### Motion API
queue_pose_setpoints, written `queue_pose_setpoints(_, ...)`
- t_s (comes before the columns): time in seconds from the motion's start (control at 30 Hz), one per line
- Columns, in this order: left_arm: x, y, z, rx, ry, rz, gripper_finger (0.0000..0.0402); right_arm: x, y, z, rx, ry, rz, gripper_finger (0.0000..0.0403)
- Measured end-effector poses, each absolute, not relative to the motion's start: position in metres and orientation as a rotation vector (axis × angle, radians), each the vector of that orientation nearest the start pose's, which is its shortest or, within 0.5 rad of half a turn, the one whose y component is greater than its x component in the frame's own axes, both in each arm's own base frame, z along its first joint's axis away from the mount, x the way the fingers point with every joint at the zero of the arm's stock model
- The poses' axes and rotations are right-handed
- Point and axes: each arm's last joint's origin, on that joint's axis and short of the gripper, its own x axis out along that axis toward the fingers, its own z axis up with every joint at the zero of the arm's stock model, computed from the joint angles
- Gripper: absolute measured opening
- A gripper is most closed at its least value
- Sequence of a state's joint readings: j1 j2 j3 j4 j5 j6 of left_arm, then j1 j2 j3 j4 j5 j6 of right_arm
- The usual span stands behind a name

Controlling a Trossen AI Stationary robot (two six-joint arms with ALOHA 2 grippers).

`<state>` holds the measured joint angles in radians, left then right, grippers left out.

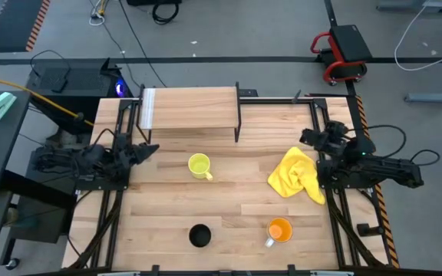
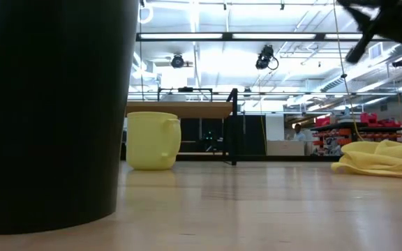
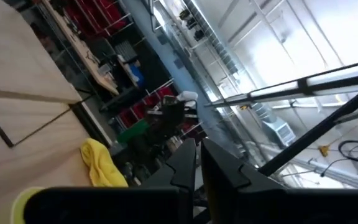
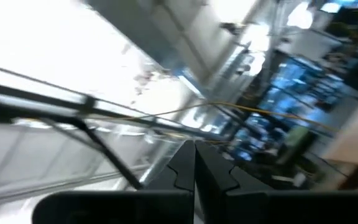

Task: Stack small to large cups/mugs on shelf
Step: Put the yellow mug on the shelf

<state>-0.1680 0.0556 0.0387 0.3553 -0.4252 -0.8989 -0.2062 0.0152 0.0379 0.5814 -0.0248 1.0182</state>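
The yellow mug (image 1: 199, 165) stands upright on the tabletop just in front of the shelf (image 1: 190, 110), a raised light-wood board on thin black legs. The black cup (image 1: 199, 235) stands near the table's near edge and fills the left of the low view (image 2: 47, 111). To its right stands the orange mug (image 1: 280, 230), its pale handle pointing toward the near-left. My left gripper (image 1: 152, 149) hovers shut at the table's left side, left of the yellow mug. My right gripper (image 1: 305, 138) hovers shut at the right side, above the yellow cloth.
A crumpled yellow cloth (image 1: 298, 175) lies on the right of the table, between the shelf and the orange mug. The shelf's black legs (image 2: 233, 129) stand behind the yellow mug (image 2: 152, 140). Bare planks lie between the mugs at mid-table.
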Motion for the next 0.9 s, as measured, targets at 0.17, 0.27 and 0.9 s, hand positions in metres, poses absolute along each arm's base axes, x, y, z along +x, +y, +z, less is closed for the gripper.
queue_pose_setpoints(0.17,0.096,-0.004,0.231,-0.881,-0.398,0.118,0.0033,0.071,-0.013,0.247,0.812,-0.653,0.172,0.0012)
queue_pose_setpoints(0.27,0.103,-0.005,0.254,-0.793,-0.374,0.138,0.0036,0.070,-0.013,0.254,0.776,-0.632,0.156,0.0012)
queue_pose_setpoints(0.9,0.194,0.002,0.316,-0.566,0.633,0.588,0.0062,0.117,-0.019,0.233,0.993,-0.115,0.016,0.0078)
